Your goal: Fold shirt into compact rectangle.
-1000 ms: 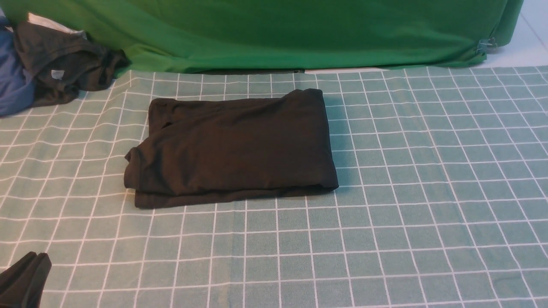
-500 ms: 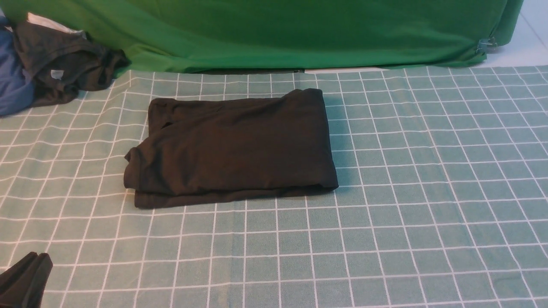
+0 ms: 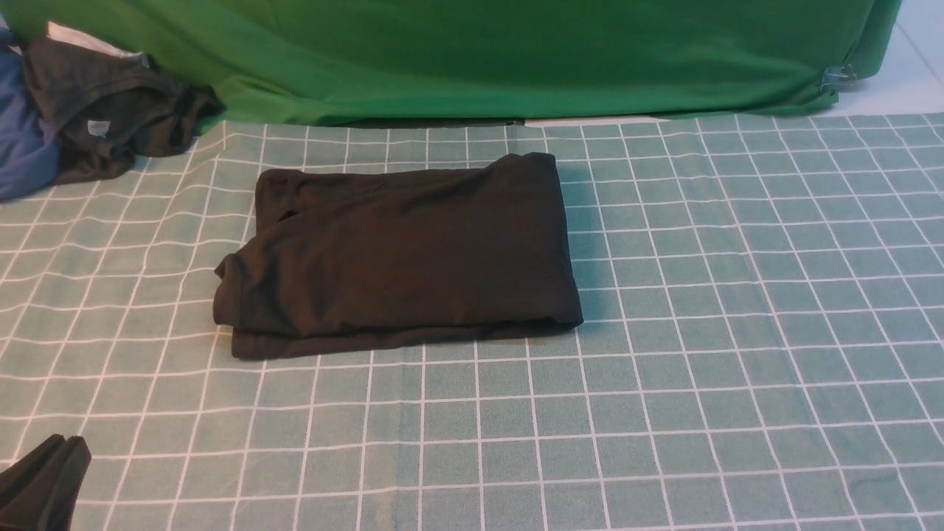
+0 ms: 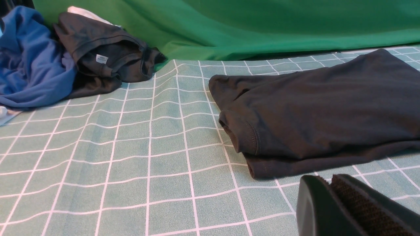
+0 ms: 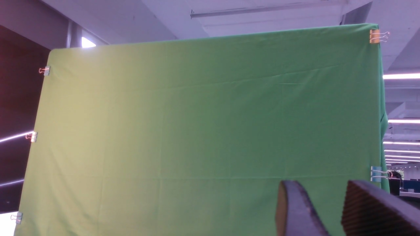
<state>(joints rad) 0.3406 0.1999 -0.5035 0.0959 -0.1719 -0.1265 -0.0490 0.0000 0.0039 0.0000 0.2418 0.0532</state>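
The shirt [image 3: 398,254] lies folded into a rough rectangle on the desk [image 3: 737,332], which is covered by a green cloth with a white grid. It sits a little left of centre in the front view, closer to the far edge than to the robot. Its layers are stacked, with a lower layer showing along the near edge and a rolled cuff or hem at the near-left corner. No print or label shows on the upper face.

The left gripper [image 3: 46,483] is low at the near-left corner of the desk, well apart from the shirt and touching nothing. Its jaws are pressed together, with nothing between them. In the left wrist view the same gripper [image 4: 331,183] points across the desk toward the shirt's [image 4: 321,105] near-left corner, and its ribbed pads [image 4: 357,206] meet.

The right gripper [image 5: 328,196] does not appear in the front view. Its wrist camera looks upward at the green backdrop [image 5: 203,131] and the ceiling, so that arm is raised and tilted away from the desk. Its jaws stand apart with a clear gap and hold nothing.

At the far-left corner lies a heap of clothes: a dark grey garment [image 3: 110,110] with a small white tag, resting partly over a blue garment [image 3: 22,147]. Both lie well apart from the shirt.
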